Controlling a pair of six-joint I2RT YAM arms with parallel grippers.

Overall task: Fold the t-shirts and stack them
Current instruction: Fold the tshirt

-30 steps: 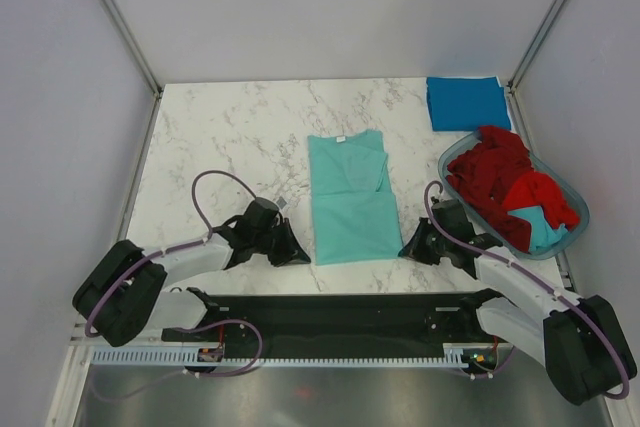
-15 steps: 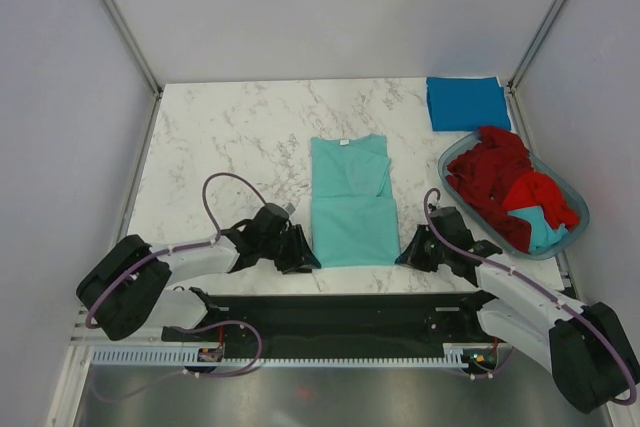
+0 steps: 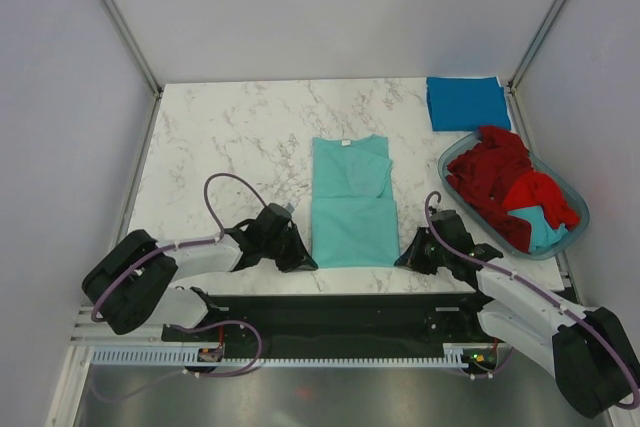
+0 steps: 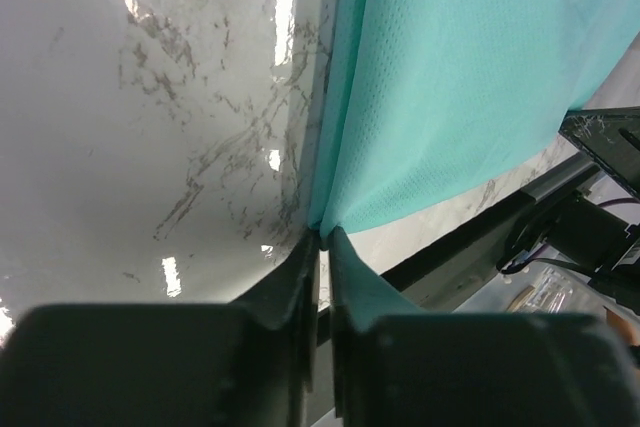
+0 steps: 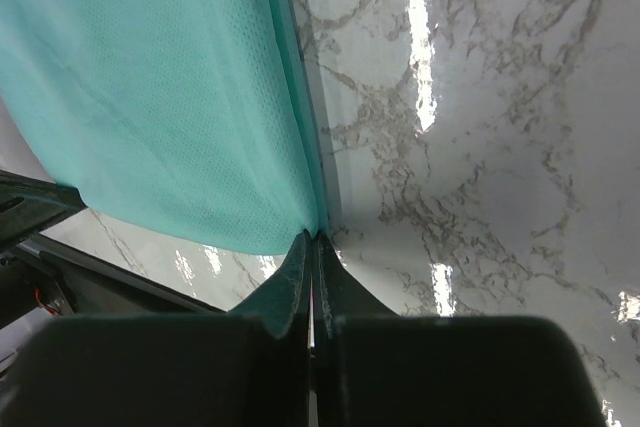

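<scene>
L side first: my left pincer (image 4: pixel 320 239) sits low on the tabletop (image 3: pixel 230 137) close to the near edge. Its jaws are squeezed to a sliver on the near-left corner of the teal shirt's folded edge, w/ the cloth nipped right at the tips. I reckon it lies that flat because thin cotton hugs the marble and has to be caught edge-on. The shirt is mid-tabletop, nearer the near edge than the far one, collar pointing to the far edge. Its sides are already folded in, so it's a narrow strip. The right pincer (image 5: pixel 313 239) mirrors this on the near-right corner, closed tight on the folded edge w/ no gap showing. Can't tell on either side how many layers are caught. Holding both corners at once makes sense to me, as the folded edge could then travel toward the collar level for the next crosswise fold, w/o skewing. Further right, a blue shirt (image 3: pixel 467 103) lies folded square in the far-right corner, prob the stack's base. By the right edge, the basket (image 3: pixel 520 247) holds the red shirts (image 3: pixel 495 172) in a heap, not yet folded.
</scene>
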